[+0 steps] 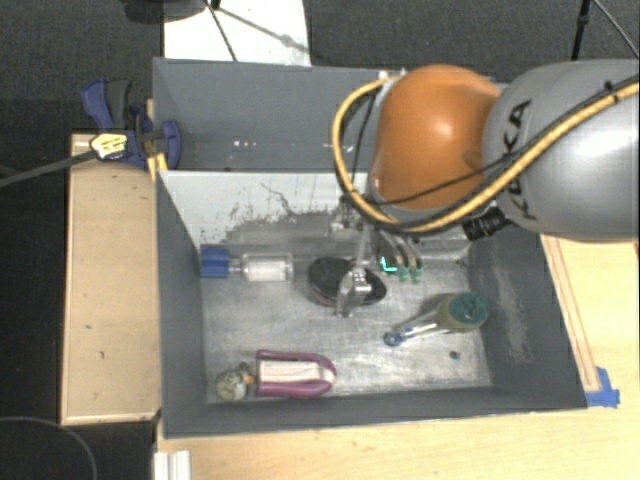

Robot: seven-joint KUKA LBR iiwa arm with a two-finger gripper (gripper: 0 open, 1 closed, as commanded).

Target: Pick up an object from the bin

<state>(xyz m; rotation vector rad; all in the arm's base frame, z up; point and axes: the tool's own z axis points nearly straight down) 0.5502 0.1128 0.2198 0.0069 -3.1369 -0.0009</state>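
Orange cover (430, 133) on the robot's wrist sat closest to the lens, bulging over the far right part of the bin (180, 298), with a yellow cable (338, 148) looped round its left side. Below it the claw (350, 290) pointed down into the middle of the bin, its tip at or just above a dark, flat oval disc (325, 278). Whether the claw was wide or narrow I could not tell, since the wrist hid most of it. Nothing could be seen held in it.

The disc lay flat on the bin floor, about central and a little toward the far wall, and it looked like the thing to take. Being so low, it probably offered little edge. A good grasp would likely mean setting the claw across the disc's narrower width, going right down to the floor, closing on the rim and only then lifting straight up. Closing off-centre could tip it or skid it over the metal.

A small clear bottle (250, 266) with a blue cap lay apart to the left. A short tool (440, 320) with a round green head lay to the right and nearer. A purple and white pouch (295, 373) lay well apart along the near wall.

The grey arm (580, 148) stretched in from the right, with the wrist bent so the claw stood close to upright.
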